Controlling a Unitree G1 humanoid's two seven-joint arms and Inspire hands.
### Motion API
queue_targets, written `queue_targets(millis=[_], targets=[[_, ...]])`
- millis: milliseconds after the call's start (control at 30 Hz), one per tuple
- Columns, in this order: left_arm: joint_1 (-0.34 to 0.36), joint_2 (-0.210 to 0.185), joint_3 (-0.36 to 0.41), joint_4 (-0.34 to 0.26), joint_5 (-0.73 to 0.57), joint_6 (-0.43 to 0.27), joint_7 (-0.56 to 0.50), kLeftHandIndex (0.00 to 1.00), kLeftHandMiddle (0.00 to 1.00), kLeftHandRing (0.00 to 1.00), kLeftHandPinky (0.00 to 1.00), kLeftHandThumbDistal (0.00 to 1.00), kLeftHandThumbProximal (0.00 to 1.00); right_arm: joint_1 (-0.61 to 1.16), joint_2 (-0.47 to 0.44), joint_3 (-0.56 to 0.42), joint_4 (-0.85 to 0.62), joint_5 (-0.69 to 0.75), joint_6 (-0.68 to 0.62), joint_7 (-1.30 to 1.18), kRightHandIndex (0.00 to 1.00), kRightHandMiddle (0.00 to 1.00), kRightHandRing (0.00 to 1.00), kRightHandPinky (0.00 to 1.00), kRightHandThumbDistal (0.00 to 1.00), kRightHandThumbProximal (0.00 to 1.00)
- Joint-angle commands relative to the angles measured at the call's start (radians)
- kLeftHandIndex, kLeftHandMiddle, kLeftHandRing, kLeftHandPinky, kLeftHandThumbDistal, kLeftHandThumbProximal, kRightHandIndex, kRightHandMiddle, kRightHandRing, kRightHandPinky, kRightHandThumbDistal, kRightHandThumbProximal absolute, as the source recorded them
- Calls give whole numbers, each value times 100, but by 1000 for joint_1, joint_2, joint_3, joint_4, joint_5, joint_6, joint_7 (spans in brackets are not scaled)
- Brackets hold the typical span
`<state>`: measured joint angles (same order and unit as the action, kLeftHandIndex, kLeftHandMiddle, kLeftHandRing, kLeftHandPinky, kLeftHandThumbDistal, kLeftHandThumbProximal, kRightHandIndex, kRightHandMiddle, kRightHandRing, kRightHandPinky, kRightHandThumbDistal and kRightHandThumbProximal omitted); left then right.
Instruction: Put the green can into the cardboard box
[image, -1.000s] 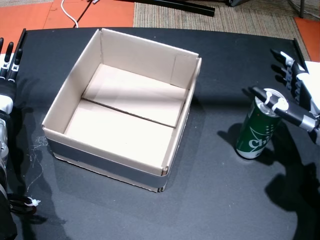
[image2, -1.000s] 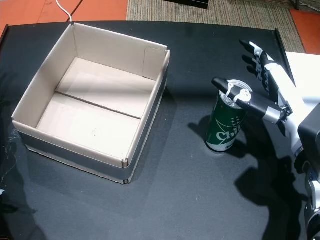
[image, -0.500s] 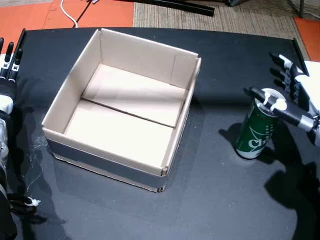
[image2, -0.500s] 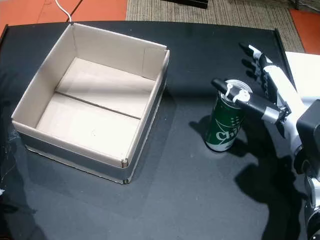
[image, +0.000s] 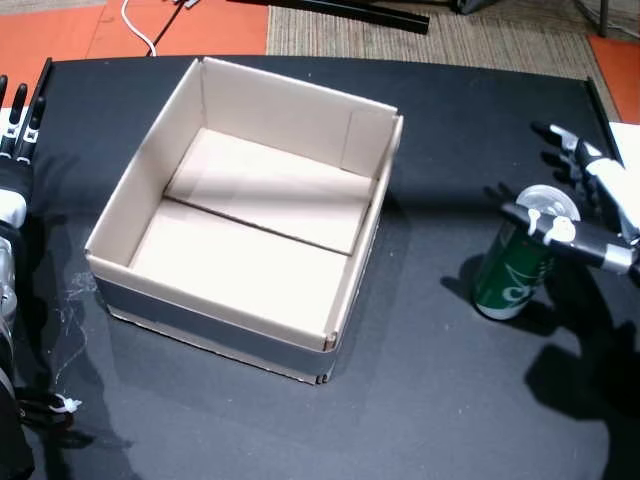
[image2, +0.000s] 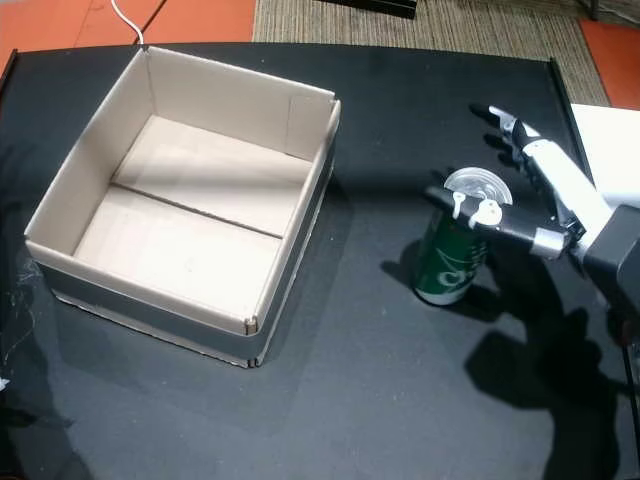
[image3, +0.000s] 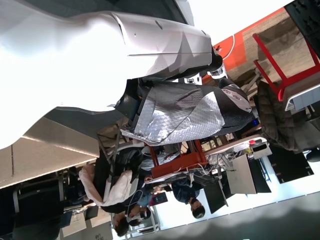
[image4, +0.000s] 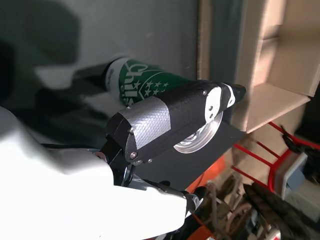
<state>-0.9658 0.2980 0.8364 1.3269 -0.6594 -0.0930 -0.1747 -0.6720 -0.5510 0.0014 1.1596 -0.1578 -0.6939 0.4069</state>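
The green can (image: 508, 272) (image2: 449, 258) stands on the black table right of the cardboard box (image: 290, 105) (image2: 230, 95), leaning a little towards my right hand (image: 592, 195) (image2: 545, 195). That hand is open: its thumb lies across the can's silver top and its fingers spread apart behind the can. In the right wrist view the thumb (image4: 170, 117) covers part of the can (image4: 150, 82), with the box (image4: 270, 60) beyond it. My left hand (image: 15, 125) rests open at the table's left edge, far from the can. The box is open-topped with nothing in it.
The black table (image: 430, 400) extends in front of the box and the can. Orange floor (image: 60, 30) and a woven mat (image: 450, 40) lie beyond its far edge. The left wrist view shows my arm's white shell (image3: 100, 55), my left hand, part of the box and a room with people.
My right hand has shifted slightly right and lower. Its thumb now sits lower, across the near edge of the can's top, and the can has tipped a little towards the hand. My left hand has not moved.
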Motion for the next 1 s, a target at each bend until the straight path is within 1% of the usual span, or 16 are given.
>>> queue_targets(millis=[0, 67, 133, 200, 267, 333, 400, 433, 500, 567, 667, 700, 800, 833, 900, 967], targets=[[11, -4, 0, 7, 5, -9, 3, 49, 52, 61, 77, 0, 82, 10, -29, 21, -9, -21, 26, 22, 98, 99, 100, 100, 100, 40], [9, -4, 2, 7, 4, -10, 17, 45, 48, 57, 73, 0, 79, 3, -41, 26, -17, -20, 35, 32, 97, 98, 100, 100, 100, 41], [9, -4, 2, 7, 4, -9, 19, 45, 48, 56, 73, 0, 78, -4, -48, 27, -15, -15, 47, 41, 97, 98, 100, 100, 100, 41], [11, -3, 4, 6, 0, -6, 7, 47, 51, 59, 76, 0, 78, -8, -51, 23, -8, -9, 54, 43, 97, 98, 100, 100, 100, 43], [9, -2, 2, 6, 3, -8, 15, 45, 48, 58, 74, 0, 78, -10, -46, 14, 5, 2, 58, 41, 97, 99, 100, 100, 100, 43], [8, -2, 0, 6, 7, -10, 22, 45, 48, 58, 76, 0, 78, -16, -27, 4, 25, 11, 60, 20, 97, 99, 100, 100, 100, 46], [11, 0, -1, 6, 7, -9, 13, 45, 47, 59, 79, 0, 81, -26, -3, -2, 44, 15, 56, -12, 96, 99, 100, 100, 100, 50], [13, -1, -1, 6, 7, -9, 9, 44, 47, 57, 78, 0, 82, -30, 9, -7, 51, 19, 56, -22, 96, 99, 100, 100, 100, 53], [18, -1, 1, 6, 4, -8, -2, 43, 47, 57, 76, 0, 84, -39, 33, -16, 62, 29, 57, -30, 96, 99, 100, 100, 100, 55], [18, -4, 2, 6, 3, -9, 4, 42, 46, 57, 75, 0, 83, -44, 48, -21, 64, 31, 54, -30, 96, 99, 100, 100, 100, 55], [15, -8, 1, 6, 6, -10, 22, 40, 44, 53, 72, 0, 81, -33, 62, -41, 60, 54, 33, -7, 97, 99, 100, 100, 100, 56], [15, -8, 0, 6, 6, -9, 23, 41, 44, 54, 73, 0, 81, -27, 64, -49, 56, 66, 24, 6, 97, 99, 100, 100, 100, 56], [18, -10, -2, 6, 7, -11, 13, 44, 47, 56, 76, 0, 79, -11, 79, -87, 40, 126, -1, 72, 98, 100, 100, 100, 100, 52], [17, -10, -1, 6, 7, -10, 15, 46, 49, 59, 77, 0, 77, -8, 84, -100, 33, 148, -7, 98, 98, 100, 100, 100, 100, 52], [17, -10, 0, 6, 4, -8, 10, 48, 52, 62, 79, 0, 74, -5, 94, -122, 19, 188, -19, 149, 98, 100, 100, 100, 100, 56], [17, -9, -1, 6, 5, -9, 7, 49, 51, 60, 76, 3, 71, -4, 104, -132, 0, 211, -27, 176, 97, 98, 100, 100, 100, 57]])
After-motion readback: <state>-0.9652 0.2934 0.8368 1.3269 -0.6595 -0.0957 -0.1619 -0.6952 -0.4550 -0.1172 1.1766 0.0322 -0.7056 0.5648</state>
